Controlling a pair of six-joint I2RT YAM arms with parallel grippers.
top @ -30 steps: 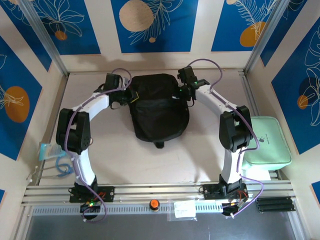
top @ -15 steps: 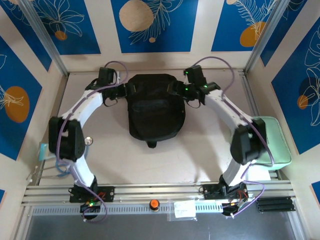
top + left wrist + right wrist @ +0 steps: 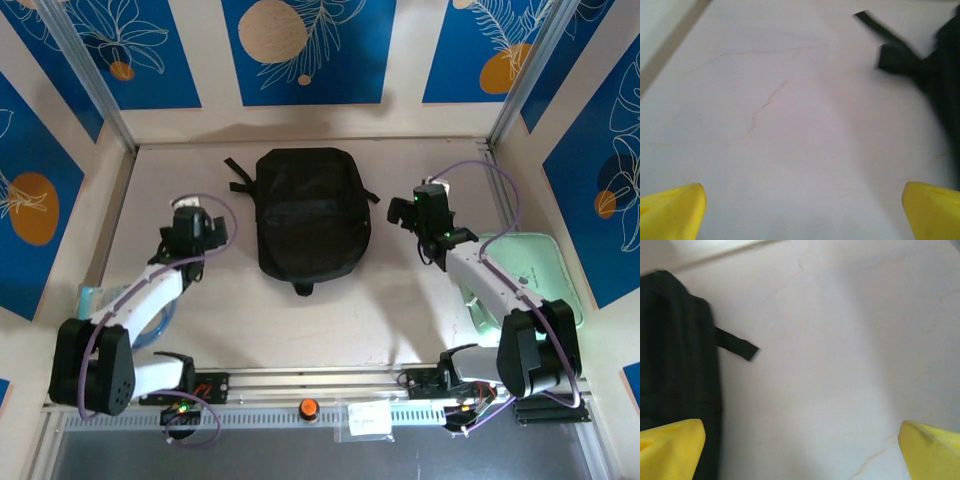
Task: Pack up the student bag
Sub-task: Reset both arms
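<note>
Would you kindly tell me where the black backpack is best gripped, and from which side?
I would take the top loop at the near end of the student bag, coming in low from the near side. The bag lies flat on the table, its body probably too broad for the jaws, while the loop sticks out past its edge towards the arms.

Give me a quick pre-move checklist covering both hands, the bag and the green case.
1. The left hand open and empty: ok; its yellow fingers are spread over bare table.
2. The right hand open and empty: ok.
3. Both hands apart from the black soft fabric backpack: ok; it lies flat between them.
4. Backpack opening unzipped: cannot tell.
5. The mint-green rectangular zip case unobstructed: not ok; the right arm crosses over it.
</note>
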